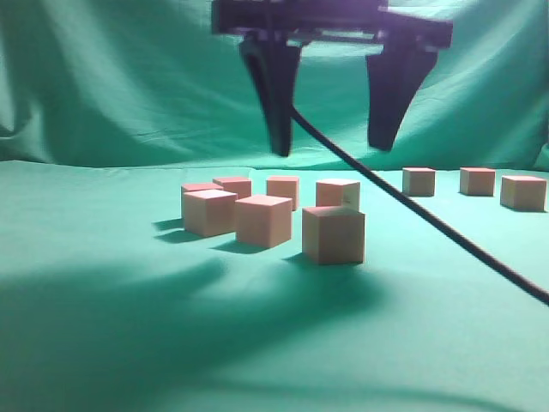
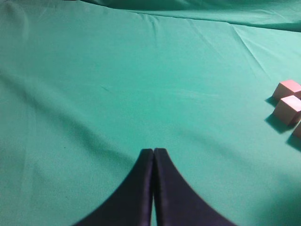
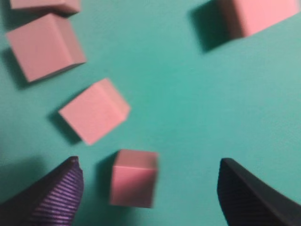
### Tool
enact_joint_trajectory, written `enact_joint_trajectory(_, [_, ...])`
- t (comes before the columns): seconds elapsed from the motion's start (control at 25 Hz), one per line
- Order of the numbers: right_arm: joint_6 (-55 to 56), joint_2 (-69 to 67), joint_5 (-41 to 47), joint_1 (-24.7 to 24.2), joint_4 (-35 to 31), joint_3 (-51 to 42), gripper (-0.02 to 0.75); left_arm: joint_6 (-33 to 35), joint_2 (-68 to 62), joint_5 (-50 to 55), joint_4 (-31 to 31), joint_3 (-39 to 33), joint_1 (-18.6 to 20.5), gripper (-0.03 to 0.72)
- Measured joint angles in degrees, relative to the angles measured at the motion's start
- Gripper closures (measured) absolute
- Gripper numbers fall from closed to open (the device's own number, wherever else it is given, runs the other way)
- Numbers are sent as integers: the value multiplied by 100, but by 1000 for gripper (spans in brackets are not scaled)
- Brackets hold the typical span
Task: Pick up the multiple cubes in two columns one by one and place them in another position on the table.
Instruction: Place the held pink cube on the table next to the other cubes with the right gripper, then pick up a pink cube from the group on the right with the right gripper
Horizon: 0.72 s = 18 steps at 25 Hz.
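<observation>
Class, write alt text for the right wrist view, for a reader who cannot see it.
An open tool, its two dark fingers wide apart, hangs over a pink cube lying on green cloth. Four more cubes, some cut off by the frame, lie beyond it, the nearest turned at an angle.

The wide flat table is covered in teal-green cloth, matt all over, mostly smooth with a few soft wrinkles and creases showing in the left wrist view. Same sort of green cloth hangs draped as a backdrop, folds all through it, with a soft sheen.

The small pinkish-red cubes look matt too, plain faces, lighter on top, could be wood or foam, honestly can't tell.

The right gripper has dark fingers, and the inner face of one has a fine ribbed texture. The thin black cable crossing the exterior view looks smooth.
</observation>
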<state>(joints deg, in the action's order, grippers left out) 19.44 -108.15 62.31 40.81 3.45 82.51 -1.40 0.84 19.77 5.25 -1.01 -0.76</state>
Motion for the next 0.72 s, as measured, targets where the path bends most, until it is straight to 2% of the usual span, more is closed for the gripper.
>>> enact_joint_trajectory(0.2, [265,53,588,-69,1397,293,179,0,0,0,0,0,0,688])
enact_joint_trajectory(0.32, [486,206,707,-433,1922,292,179,0,0,0,0,0,0,688])
enact_joint_trajectory(0.52, [532,321,711,-1441,2002,292,179,0,0,0,0,0,0,688])
enact_joint_trajectory(0.72, [362,321,139,-2521,1333,292,179,0,0,0,0,0,0,688])
